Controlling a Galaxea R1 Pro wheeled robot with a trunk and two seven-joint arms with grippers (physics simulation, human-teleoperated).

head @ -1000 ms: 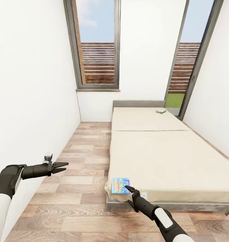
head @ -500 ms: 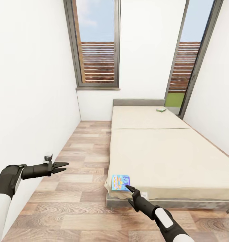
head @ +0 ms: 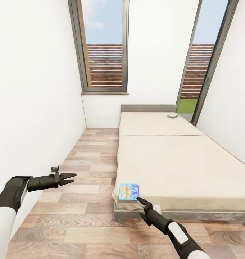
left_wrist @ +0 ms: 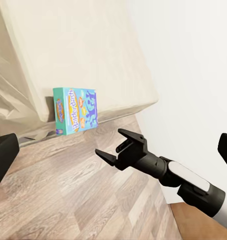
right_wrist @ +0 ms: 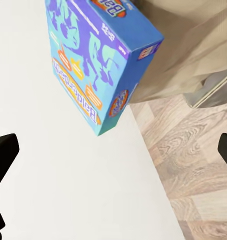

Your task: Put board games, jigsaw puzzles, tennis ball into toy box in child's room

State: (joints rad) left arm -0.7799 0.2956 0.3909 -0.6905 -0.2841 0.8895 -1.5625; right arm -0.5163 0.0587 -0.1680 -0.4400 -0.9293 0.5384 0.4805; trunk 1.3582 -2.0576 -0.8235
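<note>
A blue board game (head: 129, 191) sits at the near left corner of the bed (head: 180, 162), partly over the mattress edge; it also shows as the blue board game (left_wrist: 76, 110) and, close up, (right_wrist: 98, 65). My right gripper (head: 139, 206) is open just below and in front of it, not touching, and shows as the right gripper (left_wrist: 113, 145) too. My left gripper (head: 73, 178) is open over the floor by the left wall. A green-white board game (head: 172, 116) lies near the headboard. The table, toy box, jigsaw puzzles and tennis ball are out of view.
A white wall (head: 32, 108) runs close along my left arm. A strip of wood-plank floor (head: 90, 162) lies between that wall and the bed. Tall dark-framed windows (head: 104, 46) stand at the far end.
The whole view has shifted a little, so the bed and blue box sit slightly higher in the picture. The right gripper's tips are now slightly further below the box. Both grippers stay open.
</note>
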